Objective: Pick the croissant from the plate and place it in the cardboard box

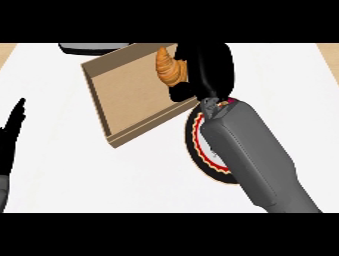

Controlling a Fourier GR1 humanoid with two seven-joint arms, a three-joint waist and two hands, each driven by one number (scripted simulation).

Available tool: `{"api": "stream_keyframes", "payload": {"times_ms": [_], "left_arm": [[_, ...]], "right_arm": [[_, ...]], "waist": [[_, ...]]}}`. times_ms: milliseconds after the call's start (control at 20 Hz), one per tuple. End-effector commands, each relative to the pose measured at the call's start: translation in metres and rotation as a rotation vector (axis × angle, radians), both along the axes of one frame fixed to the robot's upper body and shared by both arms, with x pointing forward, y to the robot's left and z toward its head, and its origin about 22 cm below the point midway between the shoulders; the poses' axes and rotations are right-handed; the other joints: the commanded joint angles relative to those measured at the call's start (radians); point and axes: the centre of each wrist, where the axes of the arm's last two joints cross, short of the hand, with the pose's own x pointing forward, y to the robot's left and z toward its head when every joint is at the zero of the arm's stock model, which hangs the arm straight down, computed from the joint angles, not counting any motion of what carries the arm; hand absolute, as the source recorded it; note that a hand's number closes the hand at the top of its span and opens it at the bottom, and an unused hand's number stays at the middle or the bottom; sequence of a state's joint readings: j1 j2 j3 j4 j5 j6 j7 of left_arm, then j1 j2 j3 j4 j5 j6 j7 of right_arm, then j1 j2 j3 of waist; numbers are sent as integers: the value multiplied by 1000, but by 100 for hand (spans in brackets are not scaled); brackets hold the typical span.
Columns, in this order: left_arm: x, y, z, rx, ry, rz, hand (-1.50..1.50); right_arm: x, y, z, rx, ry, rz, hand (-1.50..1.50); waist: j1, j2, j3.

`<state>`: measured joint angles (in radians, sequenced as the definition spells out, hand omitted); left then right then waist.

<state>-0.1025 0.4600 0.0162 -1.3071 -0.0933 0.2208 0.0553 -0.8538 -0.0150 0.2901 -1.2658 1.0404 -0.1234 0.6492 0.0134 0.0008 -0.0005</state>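
Observation:
The golden-brown croissant hangs over the far right part of the flat cardboard box, held by my right hand, whose black fingers curl round its right side. Whether the croissant touches the box floor I cannot tell. The plate, white with a red ring and a black rim, lies just right of the box's near corner and is largely hidden under my right forearm. My left hand rests open at the left edge, fingers pointing up, far from the box.
A dark, grey-rimmed object shows at the top edge behind the box. The white counter is bordered by wooden strips at the far left and right.

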Motion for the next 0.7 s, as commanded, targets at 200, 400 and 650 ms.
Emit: {"api": "stream_keyframes", "payload": {"times_ms": [200, 400, 650], "left_arm": [[18, -6, 19, -3, -15, -39, 0], [7, -5, 3, 4, -18, -38, 0], [19, -12, 10, 14, -19, -71, 0]], "right_arm": [[44, 35, 37, 147, 33, -46, 150], [63, 33, 31, 221, 78, -43, 150], [81, 29, 13, 214, 96, -67, 150]], "waist": [[36, 11, 0], [44, 14, 0], [69, 26, -1]]}}
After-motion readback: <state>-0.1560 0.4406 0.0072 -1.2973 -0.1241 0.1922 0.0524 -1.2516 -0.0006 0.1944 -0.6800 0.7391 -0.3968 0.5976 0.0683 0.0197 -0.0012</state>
